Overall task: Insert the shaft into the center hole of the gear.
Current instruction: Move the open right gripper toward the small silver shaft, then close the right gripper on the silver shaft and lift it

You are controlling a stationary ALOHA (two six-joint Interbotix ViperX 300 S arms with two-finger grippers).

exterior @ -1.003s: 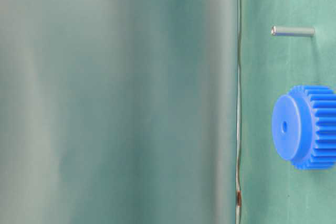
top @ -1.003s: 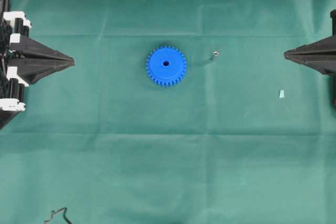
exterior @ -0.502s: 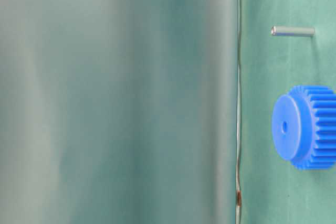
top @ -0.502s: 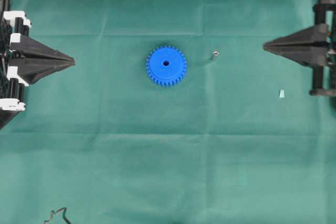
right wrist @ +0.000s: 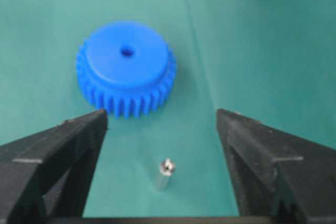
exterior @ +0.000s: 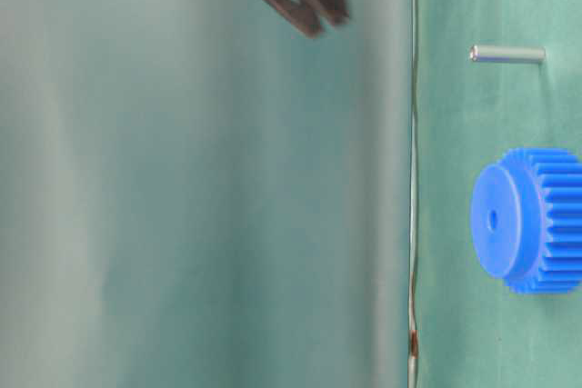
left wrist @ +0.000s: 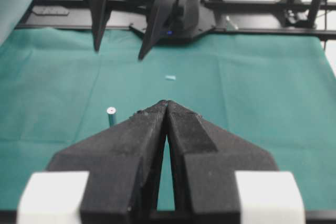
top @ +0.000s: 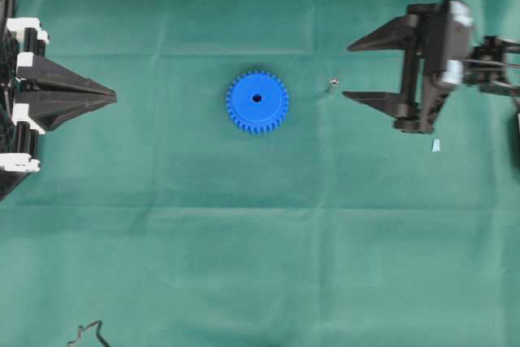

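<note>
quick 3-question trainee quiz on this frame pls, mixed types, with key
1. True or false: the small silver metal shaft stands upright on the green cloth, apart from the round blue toothed plastic gear.
2. Which gripper is open? A) left gripper B) right gripper
3. Fill in: the gear's center hole is ____ (filled/empty).

Key: 1 true; 2 B; 3 empty.

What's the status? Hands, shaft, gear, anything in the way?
Right hand open, short of shaft. Left hand shut, parked. Shaft upright beside gear, hole empty. Nothing between them.
</note>
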